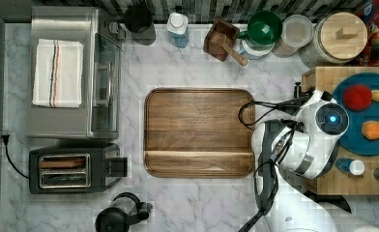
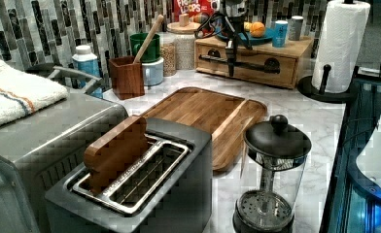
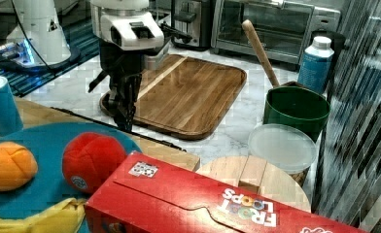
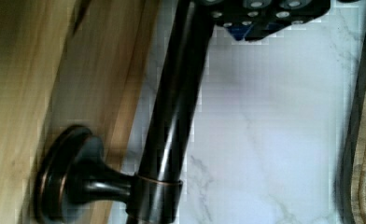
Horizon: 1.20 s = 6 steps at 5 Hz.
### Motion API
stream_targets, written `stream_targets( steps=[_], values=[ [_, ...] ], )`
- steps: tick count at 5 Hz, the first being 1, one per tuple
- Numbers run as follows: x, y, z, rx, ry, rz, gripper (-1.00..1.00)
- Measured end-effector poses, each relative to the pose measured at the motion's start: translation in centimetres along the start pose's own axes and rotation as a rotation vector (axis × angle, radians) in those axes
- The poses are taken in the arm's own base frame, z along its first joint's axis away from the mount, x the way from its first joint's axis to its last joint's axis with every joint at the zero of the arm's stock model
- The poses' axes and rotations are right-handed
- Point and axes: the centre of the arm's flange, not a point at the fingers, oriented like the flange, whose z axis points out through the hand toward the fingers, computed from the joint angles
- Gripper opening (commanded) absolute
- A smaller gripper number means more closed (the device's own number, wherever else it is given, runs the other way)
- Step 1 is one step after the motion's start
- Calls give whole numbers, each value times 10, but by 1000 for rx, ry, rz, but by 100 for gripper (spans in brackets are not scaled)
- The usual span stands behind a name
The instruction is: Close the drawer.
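Observation:
The drawer (image 2: 256, 65) shows its light-wood front in the side of the butcher-block slab, and in the left view it looks flush or nearly flush with the slab. A dark bar handle (image 2: 213, 58) runs across that front. My gripper (image 2: 231, 70) hangs straight down right in front of the handle's middle. From the right view, the gripper (image 3: 128, 121) points down beside the slab's edge. Close up in the wrist view, the handle (image 4: 172, 116) and its round mount (image 4: 73, 177) stand off the drawer front (image 4: 22, 93), above marble.
A dark wooden board (image 1: 198, 131) lies on the marble counter just beyond the drawer. A blue plate (image 1: 366, 140) with fruit sits on the slab. A paper towel roll (image 2: 341, 43) and a French press (image 2: 273, 179) stand nearby. A toaster (image 1: 71, 169) sits further off.

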Motion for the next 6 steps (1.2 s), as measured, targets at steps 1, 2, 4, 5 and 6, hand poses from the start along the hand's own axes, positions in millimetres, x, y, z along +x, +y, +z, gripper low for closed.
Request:
stream_targets(
  steps=[1, 2, 4, 5, 6],
  values=[
    [0, 0, 0, -2, -1, -3, -100],
    [0, 0, 0, -2, -1, -2, -100],
    [0, 1, 0, 1, 3, 6, -100],
    [1, 0, 0, 1, 3, 3, -100],
    [1, 0, 1, 0, 2, 2, -100]
  ],
)
